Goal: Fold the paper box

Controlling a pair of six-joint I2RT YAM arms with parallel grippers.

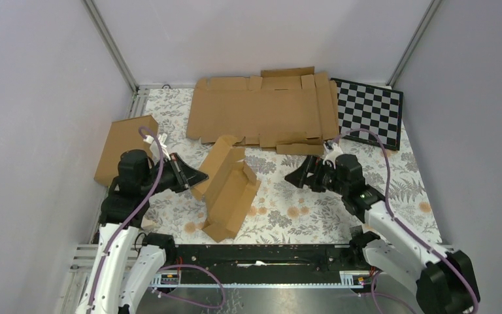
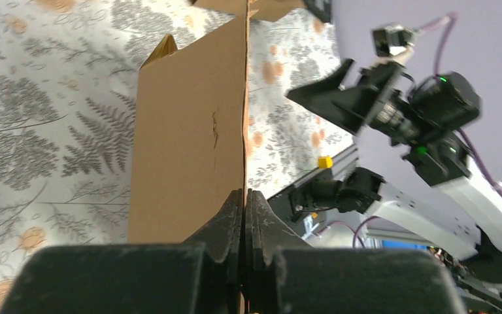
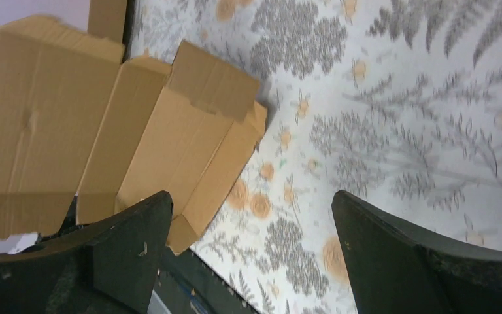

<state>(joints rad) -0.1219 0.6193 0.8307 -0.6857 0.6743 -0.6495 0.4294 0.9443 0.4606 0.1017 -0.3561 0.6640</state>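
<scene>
A half-folded brown paper box (image 1: 229, 186) lies on the flowered cloth in the middle of the table, with one side wall raised. My left gripper (image 1: 199, 176) is shut on the edge of that raised wall (image 2: 189, 137), which stands on edge between the closed fingers (image 2: 225, 226). My right gripper (image 1: 294, 176) is open and empty, hovering to the right of the box, apart from it. The box shows at the upper left of the right wrist view (image 3: 170, 137), beyond the left fingertip (image 3: 137, 229).
A large flat cardboard sheet (image 1: 261, 108) lies at the back. A checkerboard (image 1: 369, 111) sits at the back right. Another cardboard piece (image 1: 124, 147) leans by the left wall. The black rail (image 1: 261, 258) runs along the near edge.
</scene>
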